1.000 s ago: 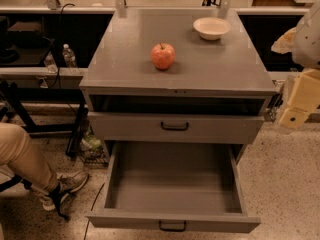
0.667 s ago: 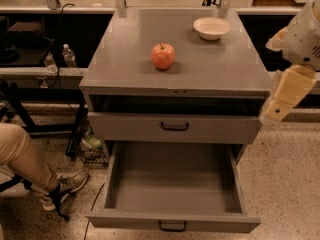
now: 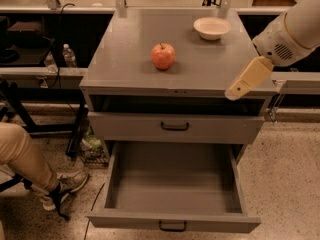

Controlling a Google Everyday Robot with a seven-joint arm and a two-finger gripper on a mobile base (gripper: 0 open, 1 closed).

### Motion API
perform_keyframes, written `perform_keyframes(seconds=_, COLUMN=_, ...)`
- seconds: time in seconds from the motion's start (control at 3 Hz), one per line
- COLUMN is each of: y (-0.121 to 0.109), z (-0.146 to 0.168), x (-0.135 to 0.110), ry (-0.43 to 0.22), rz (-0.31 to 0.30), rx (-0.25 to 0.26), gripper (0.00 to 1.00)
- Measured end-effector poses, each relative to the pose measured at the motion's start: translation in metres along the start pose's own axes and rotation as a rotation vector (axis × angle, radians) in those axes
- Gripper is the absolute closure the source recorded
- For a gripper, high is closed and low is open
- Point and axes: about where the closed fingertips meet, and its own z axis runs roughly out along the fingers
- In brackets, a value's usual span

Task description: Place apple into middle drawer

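Apple [image 3: 163, 56] sits untouched on the cabinet's tabletop [image 3: 125, 49], near its middle and apart from the white bowl [image 3: 212, 27]. Middle drawer [image 3: 172, 219] stands pulled out, so the opening is done. Pincer [image 3: 245, 81] hangs at the tabletop's right front edge, carrying nothing; spread or pressed together, I cannot tell. Grasping, carrying and releasing remain.

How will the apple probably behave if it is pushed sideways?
The apple is round and rests on the flat cabinet top, so a push would probably roll it. Its skin looks smooth, so a loose grasp may slip. The gripper hangs by the top's right front corner.
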Motion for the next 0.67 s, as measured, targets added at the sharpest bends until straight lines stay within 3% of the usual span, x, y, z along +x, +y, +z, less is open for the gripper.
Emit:
perform_keyframes(seconds=0.33, y=-0.0326, z=0.0459, x=-0.0198, ry=-0.141, rz=0.051, rx=-0.040, gripper=0.00)
perform_keyframes(seconds=0.67, y=-0.0320, z=0.0454, x=-0.0200, ry=-0.140, rz=0.050, rx=-0.040, gripper=0.00)
